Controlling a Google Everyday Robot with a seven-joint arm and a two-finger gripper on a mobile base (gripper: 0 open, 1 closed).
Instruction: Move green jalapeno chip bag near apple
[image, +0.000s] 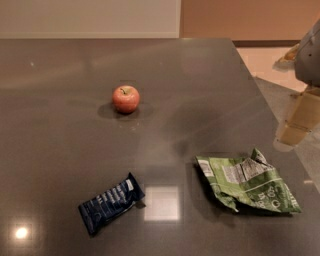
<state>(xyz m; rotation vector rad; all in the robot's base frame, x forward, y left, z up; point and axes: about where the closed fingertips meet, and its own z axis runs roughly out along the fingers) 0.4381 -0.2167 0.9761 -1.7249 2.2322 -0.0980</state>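
Observation:
The green jalapeno chip bag (247, 181) lies crumpled and flat on the dark table at the front right. The apple (125, 98) is small, round and red-orange, and stands upright left of the table's middle, well apart from the bag. The gripper (296, 127) hangs at the right edge of the view, above the table's right side, up and to the right of the bag. It touches neither thing.
A dark blue snack bar wrapper (111, 201) lies at the front left, below the apple. The dark grey table (200, 100) ends at a right edge (260, 85), with pale floor beyond. A wall runs behind the table's far edge.

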